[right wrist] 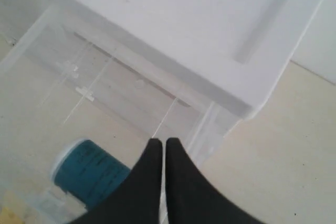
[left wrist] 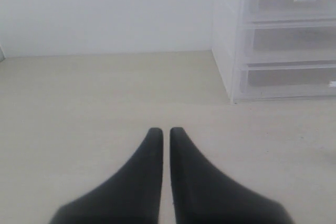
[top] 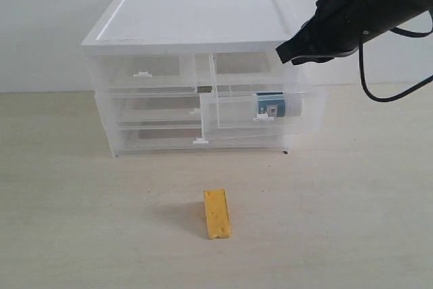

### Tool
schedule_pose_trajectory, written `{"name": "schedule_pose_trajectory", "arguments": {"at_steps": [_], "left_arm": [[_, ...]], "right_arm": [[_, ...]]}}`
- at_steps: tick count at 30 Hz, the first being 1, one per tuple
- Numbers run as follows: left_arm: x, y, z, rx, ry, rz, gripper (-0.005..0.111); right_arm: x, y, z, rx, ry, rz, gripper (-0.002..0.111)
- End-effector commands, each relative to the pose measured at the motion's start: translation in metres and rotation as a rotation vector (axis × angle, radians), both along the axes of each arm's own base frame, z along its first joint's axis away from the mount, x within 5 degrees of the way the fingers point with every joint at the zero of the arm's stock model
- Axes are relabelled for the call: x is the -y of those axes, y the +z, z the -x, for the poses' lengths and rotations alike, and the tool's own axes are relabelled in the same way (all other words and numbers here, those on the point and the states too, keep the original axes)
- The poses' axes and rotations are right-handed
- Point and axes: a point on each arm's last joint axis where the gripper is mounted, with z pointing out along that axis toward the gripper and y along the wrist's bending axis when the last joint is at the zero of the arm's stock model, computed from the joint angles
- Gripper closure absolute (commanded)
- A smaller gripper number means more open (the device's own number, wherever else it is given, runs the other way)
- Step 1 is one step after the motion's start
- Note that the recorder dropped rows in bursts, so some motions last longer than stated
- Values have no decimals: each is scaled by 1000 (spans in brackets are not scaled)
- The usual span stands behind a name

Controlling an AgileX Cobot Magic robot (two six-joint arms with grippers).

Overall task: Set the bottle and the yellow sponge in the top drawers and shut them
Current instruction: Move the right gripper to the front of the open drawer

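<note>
The bottle (top: 276, 106) lies on its side inside the right top drawer (top: 233, 114), which is pulled out; its teal label also shows as the bottle (right wrist: 89, 176) in the right wrist view. The left top drawer (top: 145, 71) sits pushed in. The yellow sponge (top: 216, 214) rests on the table in front of the unit. My right gripper (top: 283, 54) hangs shut and empty above the open drawer, near the unit's front right corner; its tips (right wrist: 159, 142) are together. My left gripper (left wrist: 162, 131) is shut, empty, well above bare table left of the unit.
The white-topped drawer unit (top: 196, 21) stands at the back against a white wall, with two full-width drawers (top: 155, 137) below, both pushed in. A black cable (top: 379, 89) loops from the right arm. The unit's side (left wrist: 226, 40) shows in the left wrist view.
</note>
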Motion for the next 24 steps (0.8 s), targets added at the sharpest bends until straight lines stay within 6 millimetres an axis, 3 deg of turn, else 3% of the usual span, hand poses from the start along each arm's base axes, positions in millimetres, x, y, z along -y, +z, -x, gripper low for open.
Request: {"name": "schedule_pose_trajectory", "arguments": {"at_steps": [1, 6, 13, 21, 24], "left_arm": [[0, 0, 0, 7, 3, 6, 102], [0, 0, 0, 7, 3, 6, 102], [0, 0, 0, 7, 3, 6, 102], [0, 0, 0, 7, 3, 6, 102], [0, 0, 0, 7, 3, 6, 102]], "right_arm": [[5, 21, 16, 4, -2, -30, 108], [3, 24, 37, -128, 33, -23, 108], [-11, 32, 75, -93, 11, 72, 108], [-54, 18, 109, -144, 176, 101, 108], [-67, 5, 112, -180, 220, 136, 108]]}}
